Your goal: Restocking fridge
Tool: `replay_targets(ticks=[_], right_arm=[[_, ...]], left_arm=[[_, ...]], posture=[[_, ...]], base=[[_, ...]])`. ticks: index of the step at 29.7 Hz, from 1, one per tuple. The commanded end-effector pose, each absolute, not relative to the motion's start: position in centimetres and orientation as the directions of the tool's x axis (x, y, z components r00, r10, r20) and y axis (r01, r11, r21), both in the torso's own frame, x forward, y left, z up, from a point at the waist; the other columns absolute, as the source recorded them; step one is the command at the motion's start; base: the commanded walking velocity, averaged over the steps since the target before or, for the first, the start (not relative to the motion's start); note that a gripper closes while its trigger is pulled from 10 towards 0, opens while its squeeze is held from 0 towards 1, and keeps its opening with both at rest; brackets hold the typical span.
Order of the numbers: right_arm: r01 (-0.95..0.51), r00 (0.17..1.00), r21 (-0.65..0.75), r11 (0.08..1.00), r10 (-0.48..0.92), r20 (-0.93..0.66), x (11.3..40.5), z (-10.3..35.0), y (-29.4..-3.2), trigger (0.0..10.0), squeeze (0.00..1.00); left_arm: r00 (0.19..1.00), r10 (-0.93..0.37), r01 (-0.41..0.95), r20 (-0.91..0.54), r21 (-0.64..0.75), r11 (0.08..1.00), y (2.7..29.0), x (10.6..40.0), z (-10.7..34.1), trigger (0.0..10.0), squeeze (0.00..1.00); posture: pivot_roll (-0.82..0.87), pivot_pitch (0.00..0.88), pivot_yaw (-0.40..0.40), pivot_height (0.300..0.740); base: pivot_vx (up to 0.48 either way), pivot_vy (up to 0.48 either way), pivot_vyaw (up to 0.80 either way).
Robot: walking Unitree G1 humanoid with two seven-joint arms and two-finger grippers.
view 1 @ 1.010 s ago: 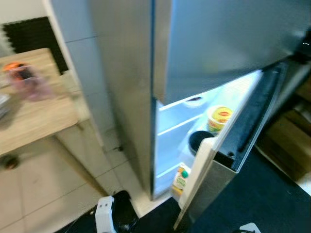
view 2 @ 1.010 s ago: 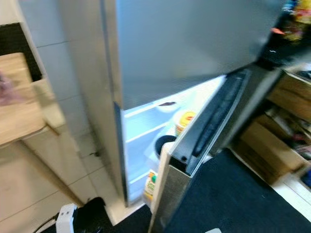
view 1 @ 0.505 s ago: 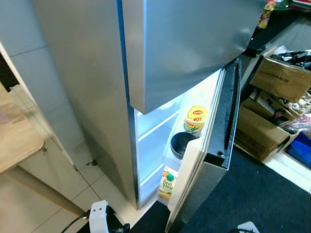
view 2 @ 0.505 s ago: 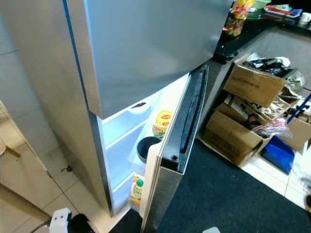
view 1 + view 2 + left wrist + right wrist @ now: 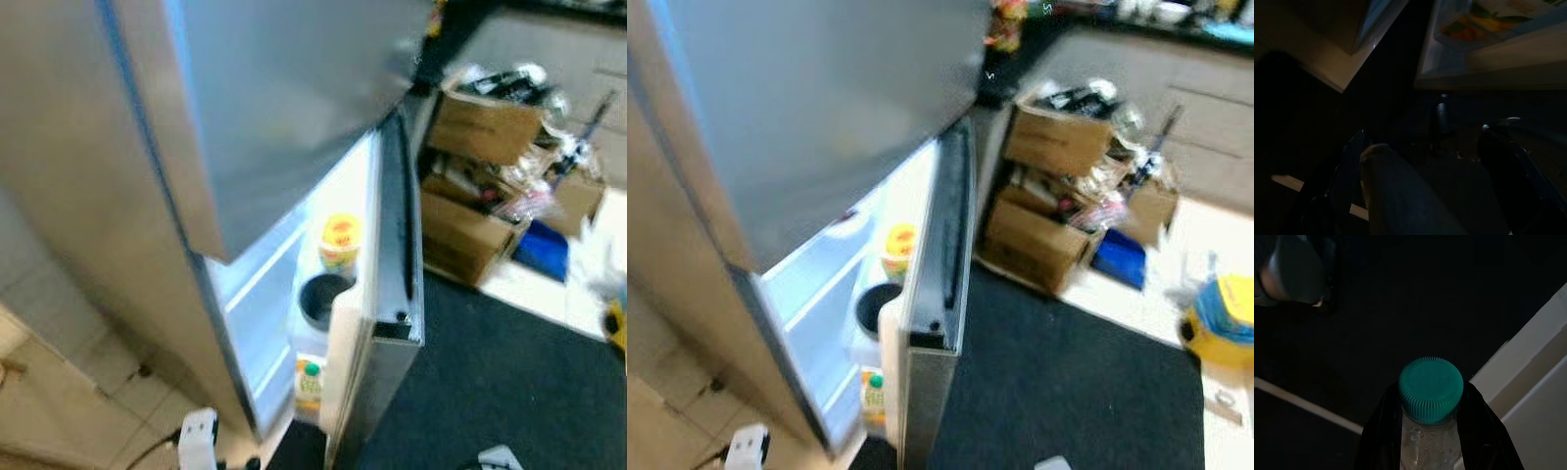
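Note:
The steel fridge [image 5: 265, 108] stands with its lower door [image 5: 392, 255] partly swung out and the inside lit. The door shelves hold a yellow tub [image 5: 340, 240], a dark pot [image 5: 321, 299] and, lower down, a juice carton [image 5: 310, 384]. In the right wrist view, my right gripper [image 5: 1431, 399] is shut on a clear bottle with a teal cap [image 5: 1431, 387], low over the dark floor. In the dark left wrist view, my left gripper [image 5: 1425, 166] hangs near the fridge's foot, its fingers [image 5: 1347, 169] wide apart; a pale rounded shape beside one finger cannot be made out.
Right of the fridge door are open cardboard boxes [image 5: 1058, 147] full of clutter, a blue bin [image 5: 1120, 259] and a yellow object [image 5: 1225, 318] on pale tiles. A dark mat [image 5: 1068, 382] covers the floor before the door. A black counter [image 5: 1019, 59] runs behind.
The camera has swung to the right: the wooden table has left the picture, and the boxes, the blue bin and the mat have come further into view. The things in the fridge door stay put.

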State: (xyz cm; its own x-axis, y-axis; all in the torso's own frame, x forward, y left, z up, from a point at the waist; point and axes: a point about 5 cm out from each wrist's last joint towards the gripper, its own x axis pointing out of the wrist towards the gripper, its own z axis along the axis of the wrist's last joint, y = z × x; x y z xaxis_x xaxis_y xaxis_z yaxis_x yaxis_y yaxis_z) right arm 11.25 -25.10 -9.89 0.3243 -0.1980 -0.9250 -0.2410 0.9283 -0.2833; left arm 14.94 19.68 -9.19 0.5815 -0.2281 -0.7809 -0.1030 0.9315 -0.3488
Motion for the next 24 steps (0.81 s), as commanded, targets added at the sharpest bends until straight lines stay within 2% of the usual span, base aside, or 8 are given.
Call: replay_targets(ticks=[1, 5, 10, 24], right_arm=[[-0.244, 0.319, -0.298, 0.923, -0.214, -0.923, 11.11, -9.83, -25.47, 10.0, 0.0], [-0.249, 0.323, -0.302, 0.92, -0.215, -0.922, 11.18, -9.79, -25.52, 10.0, 0.0], [-0.252, 0.323, -0.301, 0.92, -0.214, -0.922, 11.19, -9.79, -25.54, 10.0, 0.0], [-0.259, 0.325, -0.3, 0.918, -0.21, -0.922, 11.23, -9.74, -25.65, 10.0, 0.0]], left_arm=[[0.572, -0.239, -0.102, -0.784, -0.358, 0.928, 19.56, 14.63, -9.32, 10.0, 0.0], [0.574, -0.264, -0.088, -0.775, -0.379, 0.921, 19.36, 14.73, -9.25, 10.0, 0.0], [0.57, -0.279, -0.084, -0.773, -0.393, 0.916, 19.07, 14.61, -9.32, 10.0, 0.0], [0.58, -0.194, -0.16, -0.791, -0.344, 0.925, 19.88, 14.63, -9.35, 10.0, 0.0]], posture=[[-0.04, 0.044, -0.004, 0.74], [-0.04, 0.045, -0.005, 0.74], [-0.04, 0.047, -0.005, 0.74], [-0.04, 0.043, -0.008, 0.74]], base=[[0.0, 0.0, 0.0], [0.0, 0.0, 0.0], [0.0, -0.467, 0.0], [0.0, 0.0, 0.0]])
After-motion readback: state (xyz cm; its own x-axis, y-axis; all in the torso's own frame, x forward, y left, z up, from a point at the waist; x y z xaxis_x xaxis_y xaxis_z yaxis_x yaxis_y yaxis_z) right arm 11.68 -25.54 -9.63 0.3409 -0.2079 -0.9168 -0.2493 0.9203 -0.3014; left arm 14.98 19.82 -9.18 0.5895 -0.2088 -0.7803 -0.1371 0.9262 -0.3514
